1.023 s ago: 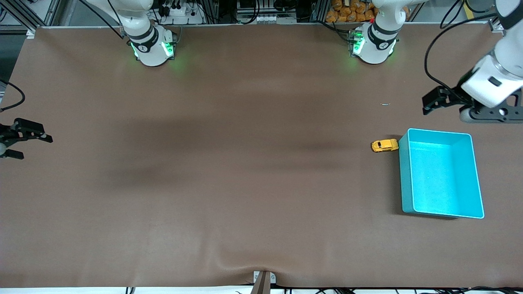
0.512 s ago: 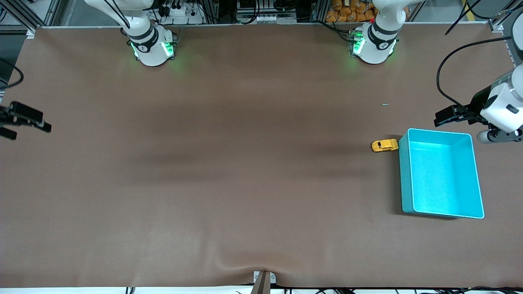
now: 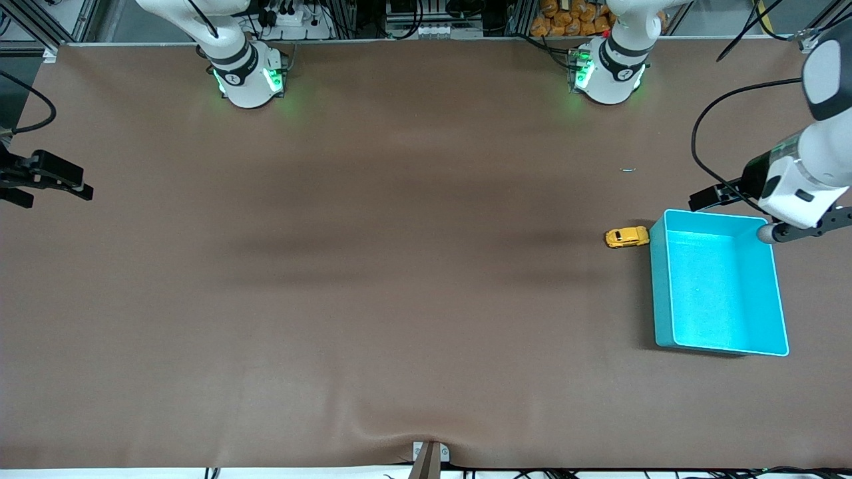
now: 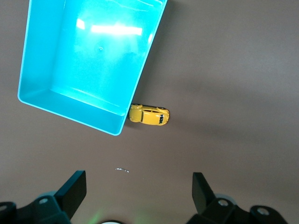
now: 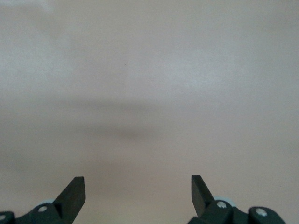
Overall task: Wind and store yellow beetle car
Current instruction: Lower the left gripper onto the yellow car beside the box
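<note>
Nearest you sits the open-topped teal plastic bin (image 3: 719, 346), a rectangular tub toward the left arm's end of the brown table (image 3: 399, 299). You can see straight to its floor in both the front and left wrist views, and nothing lies in it, so the storing part of the job is not yet done.

Just beside the bin's outer wall, at the corner farther from the front camera, rests the yellow beetle car (image 3: 626, 237), a tiny rounded orange-yellow toy with dark windows, on its wheels on the cloth. It looks to be touching or all but touching the wall; you cannot tell which. That closeness matters, I'd judge: fingers coming down around the car have little room on the bin side, so you may want to close across its free flanks.

Above the bin's farthest edge hangs the left gripper (image 4: 138, 196), spread wide and holding nothing, its camera looking down on car and bin together. That pose suits an approach to the car.

At the right arm's end of the table, well apart from everything, the right gripper (image 5: 138, 195) waits over bare cloth, likewise wide and empty. A small pale scrap (image 3: 628, 169) lies on the table farther from the camera than the car.
</note>
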### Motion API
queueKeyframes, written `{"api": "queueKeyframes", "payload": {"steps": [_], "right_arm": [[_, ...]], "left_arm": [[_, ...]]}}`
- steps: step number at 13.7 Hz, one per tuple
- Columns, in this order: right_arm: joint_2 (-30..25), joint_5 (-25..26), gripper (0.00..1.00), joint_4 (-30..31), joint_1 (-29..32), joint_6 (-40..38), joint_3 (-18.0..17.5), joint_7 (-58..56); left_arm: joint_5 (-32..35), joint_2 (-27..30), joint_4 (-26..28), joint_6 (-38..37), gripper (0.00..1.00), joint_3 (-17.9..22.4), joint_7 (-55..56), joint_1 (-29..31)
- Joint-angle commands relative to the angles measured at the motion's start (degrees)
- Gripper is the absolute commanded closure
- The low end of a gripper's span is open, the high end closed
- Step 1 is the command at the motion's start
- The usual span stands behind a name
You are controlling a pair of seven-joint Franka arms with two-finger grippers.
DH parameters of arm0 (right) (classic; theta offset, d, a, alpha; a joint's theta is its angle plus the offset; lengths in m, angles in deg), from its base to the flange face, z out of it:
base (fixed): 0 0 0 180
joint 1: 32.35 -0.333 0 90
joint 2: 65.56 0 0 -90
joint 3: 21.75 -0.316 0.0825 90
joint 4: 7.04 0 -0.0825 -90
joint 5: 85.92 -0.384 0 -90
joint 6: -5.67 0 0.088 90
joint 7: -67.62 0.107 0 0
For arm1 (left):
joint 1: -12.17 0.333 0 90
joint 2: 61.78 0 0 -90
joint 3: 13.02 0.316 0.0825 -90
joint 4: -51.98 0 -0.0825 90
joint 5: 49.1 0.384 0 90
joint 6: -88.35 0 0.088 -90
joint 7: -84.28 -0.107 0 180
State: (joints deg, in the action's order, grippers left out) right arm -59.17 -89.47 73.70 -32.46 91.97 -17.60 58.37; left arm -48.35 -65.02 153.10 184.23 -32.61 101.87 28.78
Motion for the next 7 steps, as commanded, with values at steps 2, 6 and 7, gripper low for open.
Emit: {"api": "queueKeyframes", "payload": {"steps": [2, 6, 7], "right_arm": [[-7.36, 2.06, 0.0, 9.88, -0.85, 4.67, -0.28, 1.34], [-7.0, 2.06, 0.0, 8.73, -0.85, 3.88, -0.2, 1.69], [-7.0, 2.06, 0.0, 8.47, -0.85, 3.88, -0.28, 3.61]], "left_arm": [[-0.57, 10.51, 16.44, 11.14, 0.0, -0.54, 5.43, 0.26], [-2.16, 14.05, 27.27, 20.38, 0.0, -0.45, 13.76, 0.26], [-2.16, 13.79, 28.42, 21.44, 0.0, -0.45, 16.58, 0.26]]}}
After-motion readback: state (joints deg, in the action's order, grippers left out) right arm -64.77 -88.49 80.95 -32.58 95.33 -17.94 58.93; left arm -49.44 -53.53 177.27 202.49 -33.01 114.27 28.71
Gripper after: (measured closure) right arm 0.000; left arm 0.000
